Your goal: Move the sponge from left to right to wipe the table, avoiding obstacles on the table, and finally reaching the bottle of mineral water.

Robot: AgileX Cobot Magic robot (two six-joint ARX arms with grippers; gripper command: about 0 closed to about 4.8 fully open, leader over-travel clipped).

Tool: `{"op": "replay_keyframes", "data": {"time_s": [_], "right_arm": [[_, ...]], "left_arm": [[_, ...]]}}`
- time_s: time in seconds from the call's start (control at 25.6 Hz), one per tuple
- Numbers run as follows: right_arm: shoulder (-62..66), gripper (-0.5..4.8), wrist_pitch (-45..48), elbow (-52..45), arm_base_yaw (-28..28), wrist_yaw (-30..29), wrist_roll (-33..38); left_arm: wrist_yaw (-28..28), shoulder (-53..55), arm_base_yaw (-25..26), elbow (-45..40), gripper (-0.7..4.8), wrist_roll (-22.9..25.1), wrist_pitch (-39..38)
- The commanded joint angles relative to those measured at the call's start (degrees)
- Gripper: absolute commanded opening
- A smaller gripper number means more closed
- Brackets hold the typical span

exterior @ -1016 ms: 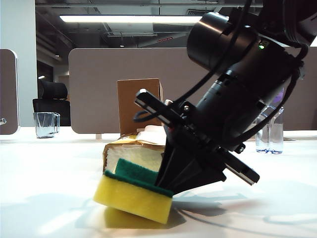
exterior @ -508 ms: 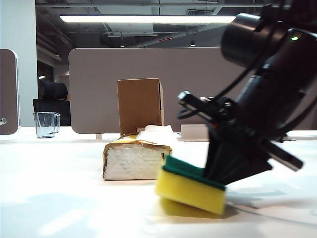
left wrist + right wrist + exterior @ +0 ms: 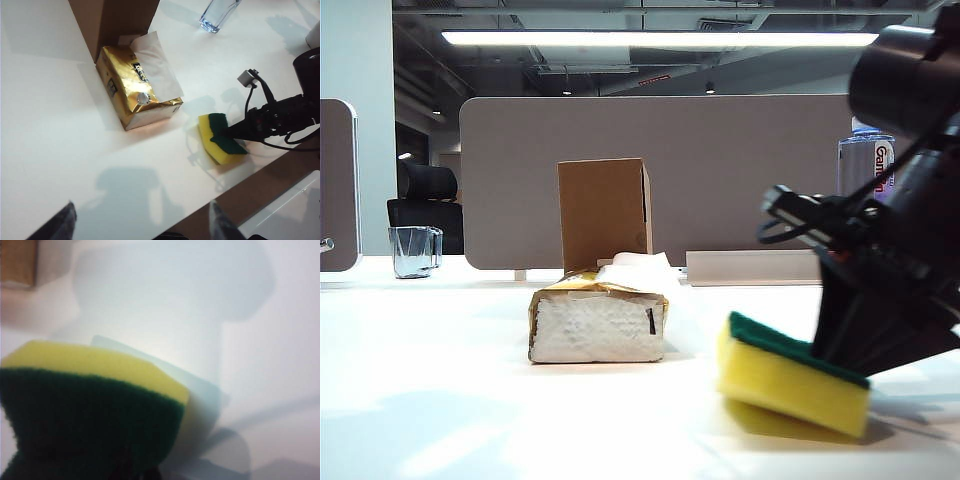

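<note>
The yellow sponge (image 3: 790,385) with its green layer up rests tilted on the white table (image 3: 440,400), to the right of and nearer than the gold-and-white tissue pack (image 3: 598,325). My right gripper (image 3: 840,350) is shut on the sponge's right end. The brown cardboard box (image 3: 604,212) stands behind the pack. The mineral water bottle (image 3: 865,165) shows behind the right arm. In the right wrist view the sponge (image 3: 90,405) hides the right gripper (image 3: 135,470). From above, the sponge (image 3: 220,139) lies beside the tissue pack (image 3: 137,90). My left gripper (image 3: 142,225) hangs open high over the table.
A clear glass cup (image 3: 415,250) stands at the far left back. A grey partition (image 3: 720,170) runs behind the table. In the left wrist view a clear vessel (image 3: 217,12) stands beyond the box (image 3: 115,20), and the table's brown edge (image 3: 280,185) is close to the sponge.
My right gripper has carried the sponge rightward, from in front of the tissue pack to well right of it. The bottle's top has come into view. The left gripper has stayed still.
</note>
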Motion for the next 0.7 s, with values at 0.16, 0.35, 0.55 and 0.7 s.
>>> {"op": "replay_keyframes", "data": {"time_s": [0.16,0.35,0.55,0.7], "right_arm": [[-3.3,-0.09,-8.7,-0.8,-4.7,5.2,-3.7],[-6.0,-0.09,-12.2,-0.8,-10.5,5.5,-7.9],[-8.2,-0.09,-14.2,-0.8,-15.3,5.3,-10.7],[-10.5,-0.09,-16.5,-0.8,-20.0,4.9,-13.9]], "left_arm": [[0.8,0.0,0.0,0.5,3.42,0.0,0.5],[0.8,0.0,0.0,0.5,3.42,-0.1,0.5],[0.8,0.0,0.0,0.5,3.42,-0.1,0.5],[0.8,0.0,0.0,0.5,3.42,-0.1,0.5]]}}
